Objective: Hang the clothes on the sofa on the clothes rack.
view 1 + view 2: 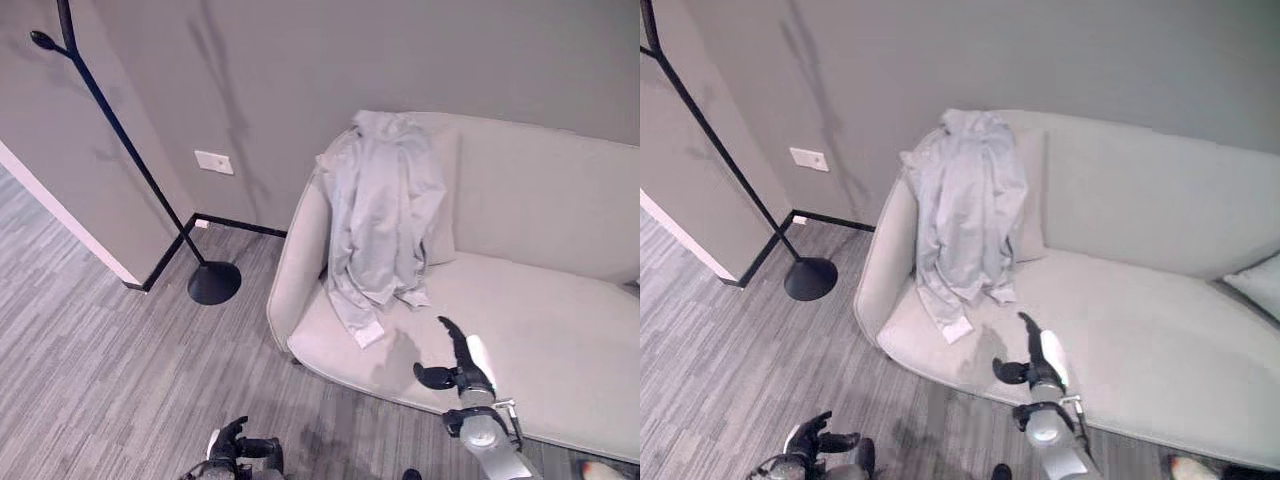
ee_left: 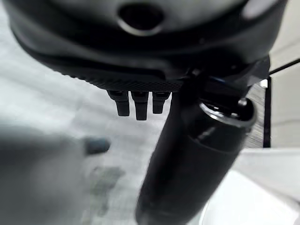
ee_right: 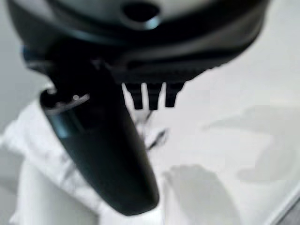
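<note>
My right hand (image 1: pixel 462 368) hovered over the front of the sofa (image 1: pixel 560 330) seat with fingers straight and thumb spread, holding nothing, while my left hand (image 1: pixel 232 447) hung low over the floor, fingers loosely relaxed. The grey shirt (image 1: pixel 382 210) lay draped over the sofa's backrest and arm, apart from my right hand. I judged this the reaching step: next I needed to close on the shirt, then carry it to the clothes rack (image 1: pixel 130 160) standing well off to my left.

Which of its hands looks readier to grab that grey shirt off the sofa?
Probably the right hand: it is raised over the sofa seat, open, close to the shirt. The left hand hangs low over the floor, away from the sofa.
</note>
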